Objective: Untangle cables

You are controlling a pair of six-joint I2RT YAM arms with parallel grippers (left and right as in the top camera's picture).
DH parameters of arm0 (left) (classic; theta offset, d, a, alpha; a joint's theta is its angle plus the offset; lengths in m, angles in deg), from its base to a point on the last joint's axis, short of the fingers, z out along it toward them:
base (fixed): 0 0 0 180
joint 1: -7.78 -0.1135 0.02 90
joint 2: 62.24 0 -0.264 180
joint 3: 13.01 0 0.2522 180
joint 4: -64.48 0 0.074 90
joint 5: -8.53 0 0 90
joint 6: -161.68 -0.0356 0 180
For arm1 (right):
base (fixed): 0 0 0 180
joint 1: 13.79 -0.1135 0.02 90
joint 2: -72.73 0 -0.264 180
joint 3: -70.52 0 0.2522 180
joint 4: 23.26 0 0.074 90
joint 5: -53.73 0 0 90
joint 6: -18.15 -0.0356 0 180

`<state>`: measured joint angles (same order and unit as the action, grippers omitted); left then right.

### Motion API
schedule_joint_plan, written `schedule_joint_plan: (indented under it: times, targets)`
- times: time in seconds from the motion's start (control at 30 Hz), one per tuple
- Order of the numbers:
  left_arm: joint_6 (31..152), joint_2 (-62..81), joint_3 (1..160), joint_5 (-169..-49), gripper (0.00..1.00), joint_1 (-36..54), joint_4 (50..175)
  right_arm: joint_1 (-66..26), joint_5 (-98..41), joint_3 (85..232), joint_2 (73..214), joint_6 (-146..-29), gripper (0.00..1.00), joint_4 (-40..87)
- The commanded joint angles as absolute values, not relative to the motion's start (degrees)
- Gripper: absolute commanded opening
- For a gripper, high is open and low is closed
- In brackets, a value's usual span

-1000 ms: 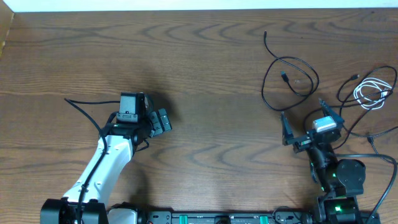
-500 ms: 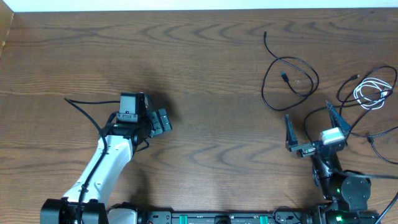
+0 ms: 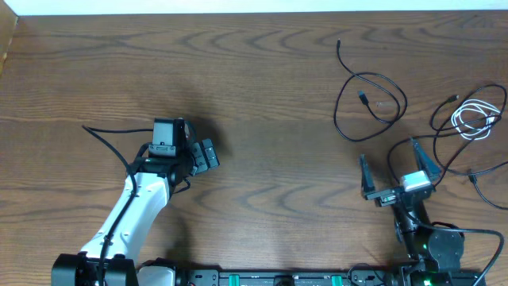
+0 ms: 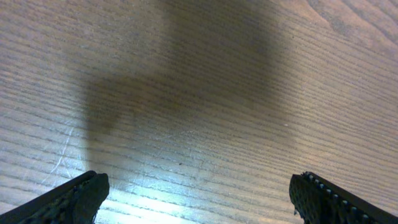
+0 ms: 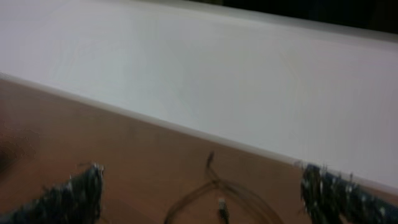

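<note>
**Two grippers spread wide, nothing held, cables bunched at 3 o'clock**

Both sets of jaws are seen wide apart and empty. The left gripper (image 3: 208, 154) is parked over bare table (image 3: 262, 79) at about 9 o'clock, well away from the work. The right gripper (image 3: 388, 151) is raised at about 3 o'clock, just beside the cables.

The cables are gathered between 2 and 3 o'clock of the table's centre. The looped black cable (image 3: 336, 117) is laid with its long axis roughly from 12 to 6 o'clock, and its free end points toward 12. The white cable (image 3: 475, 117) is coiled on itself, its long axis running nearly 9 to 3 o'clock. It is crossed by the further black cable (image 3: 441, 111).

Trouble is judged most likely at those crossings. If two strands were pinched together, the snarl could be drawn tighter rather than loosened. The light white coil could also be dragged along whenever a black strand under it is pulled. A thin strand near the right fingers could be missed or snagged during a descent.
</note>
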<state>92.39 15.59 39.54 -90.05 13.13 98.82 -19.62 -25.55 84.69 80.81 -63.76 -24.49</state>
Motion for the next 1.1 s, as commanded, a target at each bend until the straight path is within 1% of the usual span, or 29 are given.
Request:
schedule_joint_plan:
  times: [0.0, 0.1, 0.23, 1.07]
  targets:
    - [91.7, 16.0, 38.8, -88.9, 0.98, 13.0, 99.0, -20.3, -24.9, 84.6, 77.1, -63.0, 0.99, -18.0]
    - [91.7, 16.0, 38.8, -88.9, 0.98, 13.0, 99.0, -21.0, -25.0, 84.6, 73.0, -62.2, 0.99, -10.7]
    - [91.7, 16.0, 38.8, -88.9, 0.98, 13.0, 99.0, -21.5, -25.2, 84.6, 73.0, -61.5, 0.99, -6.0]
    - [91.7, 16.0, 38.8, -88.9, 0.98, 13.0, 99.0, -21.3, -25.2, 84.6, 73.0, -63.2, 0.99, -6.0]
